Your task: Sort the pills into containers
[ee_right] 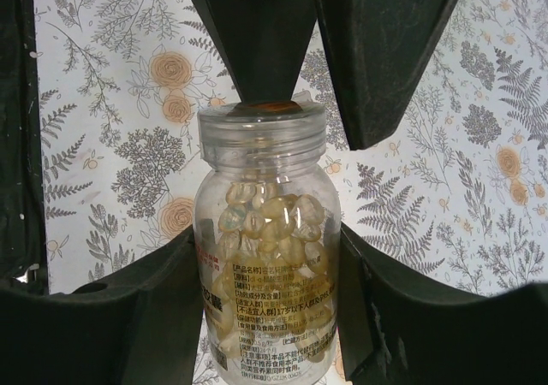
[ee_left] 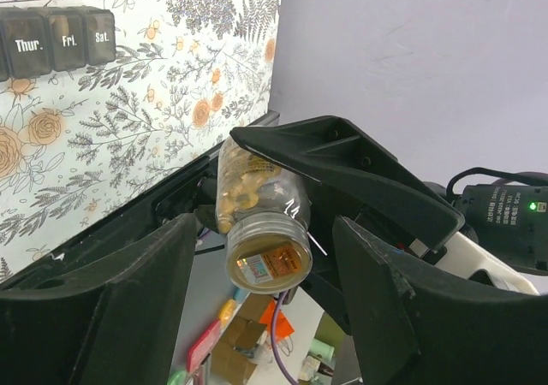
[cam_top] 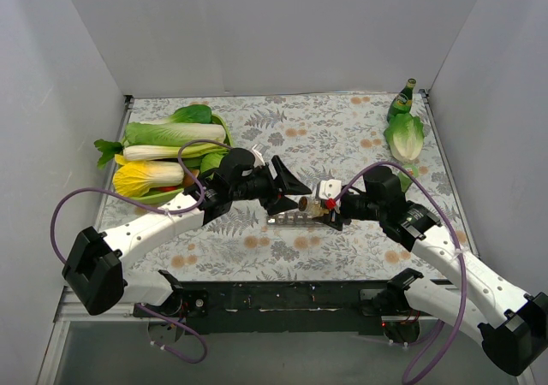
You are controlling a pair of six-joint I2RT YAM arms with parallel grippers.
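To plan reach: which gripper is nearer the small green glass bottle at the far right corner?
Right. The right gripper is left of the green bottle, toward the near edge; the left gripper, further left.

The containers (ee_left: pixel 60 38) run off the left edge; the pill bottle (ee_right: pixel 265 257) is cropped below.

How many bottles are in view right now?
2. A clear plastic pill bottle of yellowish capsules is held in the right gripper, mid-scene. A small green bottle stands at the far right corner behind a green lettuce leaf. Others may be hidden.
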